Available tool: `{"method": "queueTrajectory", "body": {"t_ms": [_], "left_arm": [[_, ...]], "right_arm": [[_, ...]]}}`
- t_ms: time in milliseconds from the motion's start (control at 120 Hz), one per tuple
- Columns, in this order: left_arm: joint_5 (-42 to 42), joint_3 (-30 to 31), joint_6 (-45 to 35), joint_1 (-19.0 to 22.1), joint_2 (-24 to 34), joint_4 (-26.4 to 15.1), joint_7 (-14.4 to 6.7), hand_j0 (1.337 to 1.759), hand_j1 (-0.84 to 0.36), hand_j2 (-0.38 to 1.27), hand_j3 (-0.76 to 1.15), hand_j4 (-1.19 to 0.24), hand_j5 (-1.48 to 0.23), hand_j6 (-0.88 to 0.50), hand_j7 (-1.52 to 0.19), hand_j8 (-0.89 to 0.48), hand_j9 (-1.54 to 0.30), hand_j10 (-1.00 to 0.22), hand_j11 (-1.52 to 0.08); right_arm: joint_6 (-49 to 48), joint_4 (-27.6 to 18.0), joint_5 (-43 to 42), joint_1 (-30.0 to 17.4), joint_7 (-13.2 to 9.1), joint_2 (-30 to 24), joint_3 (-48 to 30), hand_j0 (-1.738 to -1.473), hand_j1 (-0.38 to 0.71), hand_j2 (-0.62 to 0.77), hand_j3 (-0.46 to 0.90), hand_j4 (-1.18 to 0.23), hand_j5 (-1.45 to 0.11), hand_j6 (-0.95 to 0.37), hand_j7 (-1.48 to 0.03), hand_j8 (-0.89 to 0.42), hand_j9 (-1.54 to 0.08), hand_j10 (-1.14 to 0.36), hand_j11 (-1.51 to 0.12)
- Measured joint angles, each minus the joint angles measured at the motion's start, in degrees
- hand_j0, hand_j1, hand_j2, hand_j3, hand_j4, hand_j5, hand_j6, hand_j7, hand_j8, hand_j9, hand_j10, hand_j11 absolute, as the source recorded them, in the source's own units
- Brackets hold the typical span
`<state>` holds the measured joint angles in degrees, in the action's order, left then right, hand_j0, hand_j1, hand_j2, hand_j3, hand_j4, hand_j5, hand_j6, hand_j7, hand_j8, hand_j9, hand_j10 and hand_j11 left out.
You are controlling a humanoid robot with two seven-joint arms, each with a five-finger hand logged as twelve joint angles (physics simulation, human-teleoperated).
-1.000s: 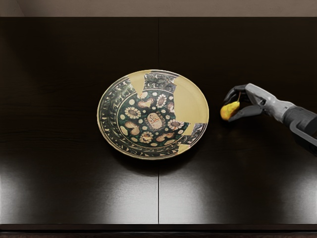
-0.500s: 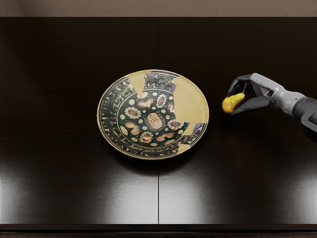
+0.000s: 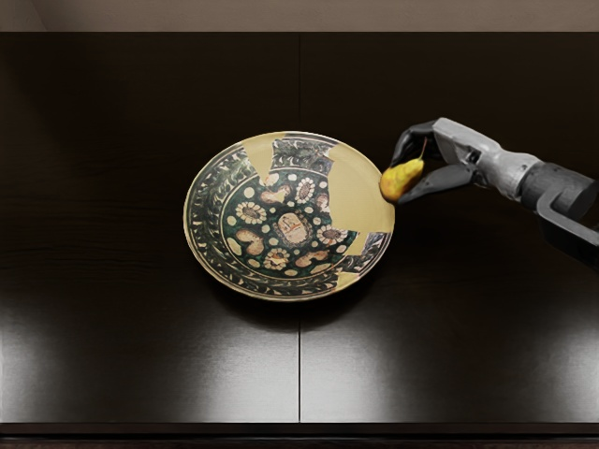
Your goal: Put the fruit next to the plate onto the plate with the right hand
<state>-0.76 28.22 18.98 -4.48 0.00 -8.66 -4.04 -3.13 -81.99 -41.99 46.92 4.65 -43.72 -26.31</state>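
One patterned plate (image 3: 367,192) rests on glossy dark table (image 3: 140,355).

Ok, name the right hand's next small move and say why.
Probably shift left toward the middle of the plate: the right hand grips the pear, which hangs just at the plate's right rim, so releasing here might drop it off the edge.

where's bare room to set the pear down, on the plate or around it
The plate is bare across its whole face. The table is bare left of the plate and in front of it. The one crowded spot is at the plate's right rim, where the right robot hand holds the pear.
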Motion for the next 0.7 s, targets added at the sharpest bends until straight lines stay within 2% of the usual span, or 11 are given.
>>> {"method": "queueTrajectory", "body": {"t_ms": [158, 408, 417, 508, 700], "left_arm": [[0.0, 0.0, 0.0, 0.0, 0.0, 0.2, 0.0, 1.658, 0.35, 0.0, 0.0, 0.0, 0.0, 0.0, 0.0, 0.0, 0.0, 0.0, 0.0], [0.0, 0.0, 0.0, 0.0, 0.0, 0.3, 0.0, 1.658, 0.35, 0.0, 0.0, 0.0, 0.0, 0.0, 0.0, 0.0, 0.0, 0.0, 0.0], [0.0, 0.0, 0.0, 0.0, 0.0, 0.3, 0.0, 1.658, 0.35, 0.0, 0.0, 0.0, 0.0, 0.0, 0.0, 0.0, 0.0, 0.0, 0.0], [0.0, 0.0, 0.0, 0.0, 0.0, 0.3, 0.0, 1.658, 0.35, 0.0, 0.0, 0.0, 0.0, 0.0, 0.0, 0.0, 0.0, 0.0, 0.0], [0.0, 0.0, 0.0, 0.0, 0.0, 0.3, 0.0, 1.658, 0.35, 0.0, 0.0, 0.0, 0.0, 0.0, 0.0, 0.0, 0.0, 0.0, 0.0]], "right_arm": [[0.1, 0.6, 0.0, 2.1, -2.1, 4.1, 0.0, -1.658, 0.32, 0.46, 0.0, -0.73, -1.12, -0.56, -1.02, -0.3, -1.09, -0.4, -1.09], [0.1, 1.9, 0.0, 4.9, -4.5, 10.3, 0.2, -1.658, 0.35, 0.48, 0.0, -0.75, -1.18, -0.53, -1.06, -0.26, -1.13, -0.37, -1.13], [0.2, 2.0, 0.0, 5.0, -4.6, 10.5, 0.2, -1.658, 0.35, 0.49, 0.0, -0.76, -1.17, -0.53, -1.06, -0.32, -1.13, -0.37, -1.13], [0.3, 2.2, 0.0, 5.7, -5.3, 12.2, 0.3, -1.658, 0.36, 0.56, 0.0, -0.77, -1.17, -0.53, -1.06, -0.3, -1.14, -0.44, -1.13], [0.4, 3.9, 0.0, 7.1, -6.2, 16.4, 0.6, -1.658, 0.37, 0.57, 0.0, -0.77, -1.18, -0.53, -1.07, -0.3, -1.14, -0.45, -1.14]]}}
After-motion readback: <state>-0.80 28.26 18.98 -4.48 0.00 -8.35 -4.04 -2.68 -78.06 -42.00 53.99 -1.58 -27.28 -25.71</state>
